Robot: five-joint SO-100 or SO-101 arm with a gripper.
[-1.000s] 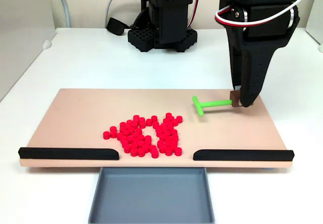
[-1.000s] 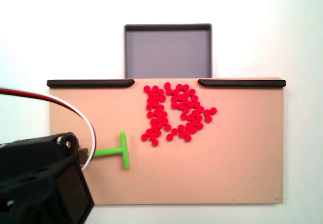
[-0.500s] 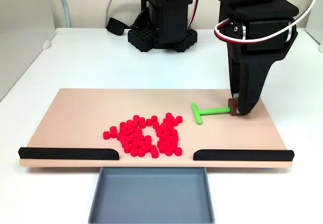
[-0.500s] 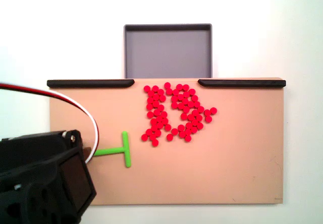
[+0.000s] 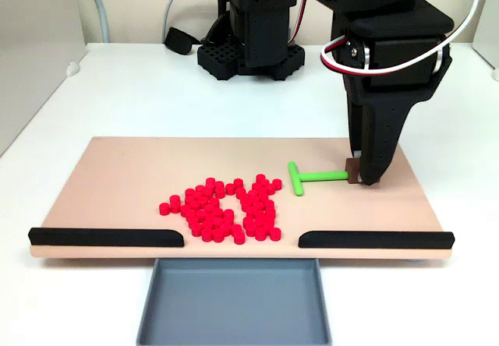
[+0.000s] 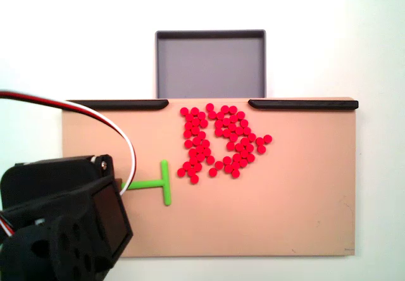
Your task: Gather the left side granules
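Dozens of tiny red granules [image 5: 226,209] lie in a loose cluster on the tan board [image 5: 117,182], just behind the gap between two black rails; from above the granules [image 6: 221,143] sit near the board's top middle. A green T-shaped pusher [image 5: 310,178] lies flat to their right, its crossbar facing them and a short way off. My black gripper [image 5: 359,178] points straight down, shut on the stem's end. In the view from above, the arm hides the gripper's tips, and the pusher [image 6: 158,183] sticks out from under it.
A grey tray [image 5: 234,301] sits against the board's front edge below the gap between the black rails [image 5: 106,238]. The arm's base [image 5: 249,50] stands on the white table behind the board. Bare board stretches left of the granules.
My gripper has carried the green pusher along the board toward the granules, narrowing the gap between the crossbar and the cluster. The granules have not moved.
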